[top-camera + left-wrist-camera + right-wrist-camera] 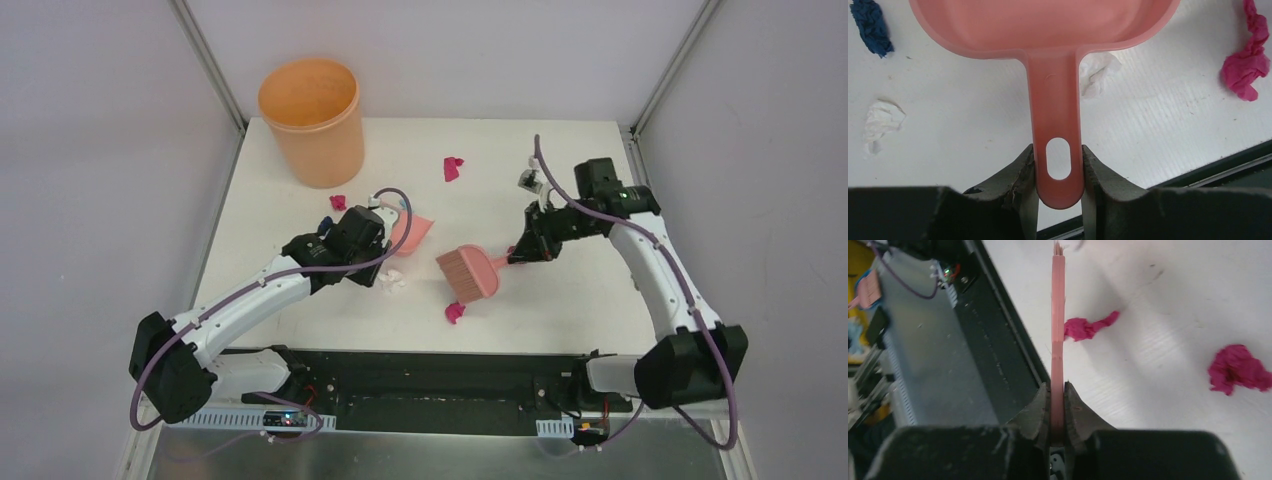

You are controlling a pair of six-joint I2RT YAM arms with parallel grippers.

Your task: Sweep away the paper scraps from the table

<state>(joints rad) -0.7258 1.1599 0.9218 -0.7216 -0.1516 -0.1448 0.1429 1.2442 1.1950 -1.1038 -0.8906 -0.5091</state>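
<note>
My left gripper (388, 236) (1058, 169) is shut on the handle of the salmon-pink dustpan (415, 232) (1048, 25), which rests over the white table (580, 310). Edge-on in the right wrist view, the salmon-pink hand brush (470, 272) (1058, 315) has my right gripper (518, 252) (1057, 399) shut on its handle. Magenta paper scraps lie at the back (453, 168), by the bucket (338, 202) and just below the brush (455, 313) (1088, 327). White wads (393, 278) (1100, 70) and a dark blue wad (872, 26) sit around the dustpan.
An orange bucket (310, 120) stands at the table's back left corner. Metal frame posts rise at the back corners. The black front rail (440, 375) runs along the near edge, close to the brush and the dustpan handle.
</note>
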